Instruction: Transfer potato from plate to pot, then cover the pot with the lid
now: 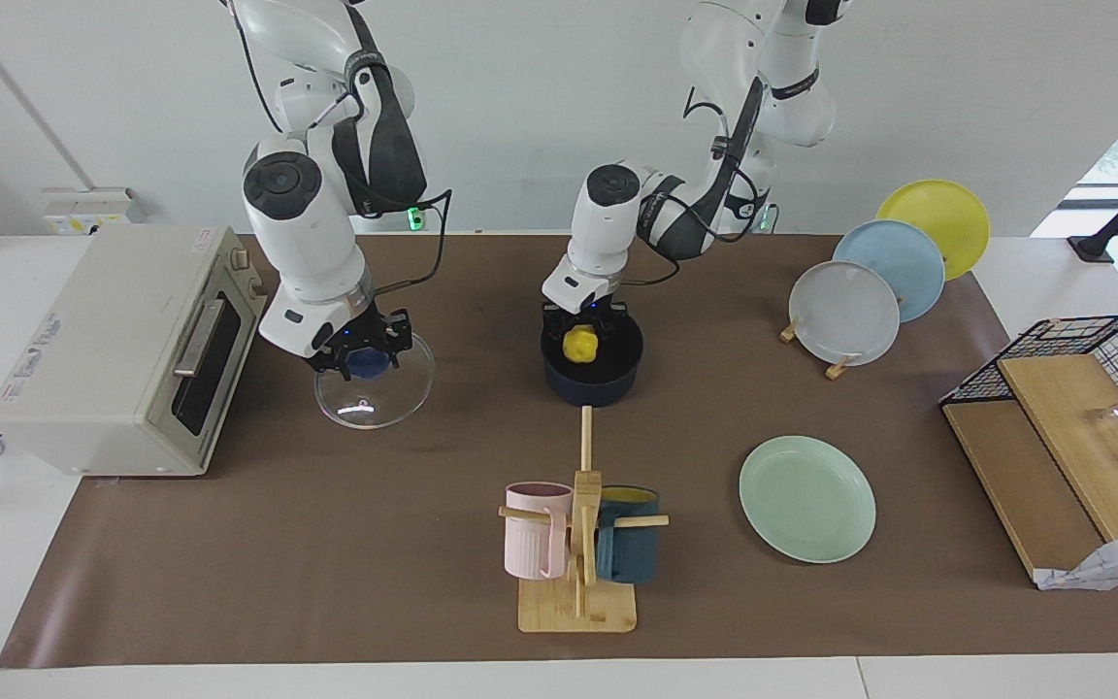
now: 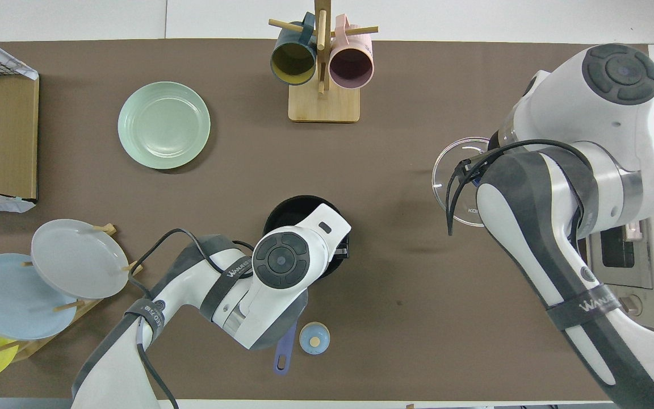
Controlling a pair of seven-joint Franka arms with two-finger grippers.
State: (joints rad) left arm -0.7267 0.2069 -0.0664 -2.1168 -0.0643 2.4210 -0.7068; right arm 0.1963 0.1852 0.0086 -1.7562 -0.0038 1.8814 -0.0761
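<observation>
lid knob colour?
Blue. The lid is clear glass; its knob shows best in the facing view, in the right gripper.

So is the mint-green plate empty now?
Empty: the plate is bare, and the potato is at the pot.

Yellow potato (image 1: 580, 343) inside navy pot (image 1: 594, 381); mint plate (image 1: 806, 498) bare; glass lid (image 1: 375, 390) raised.

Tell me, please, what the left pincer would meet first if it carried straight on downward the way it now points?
Probably the black floor of the pot: the left pincer points down into it, shut on the potato.
</observation>
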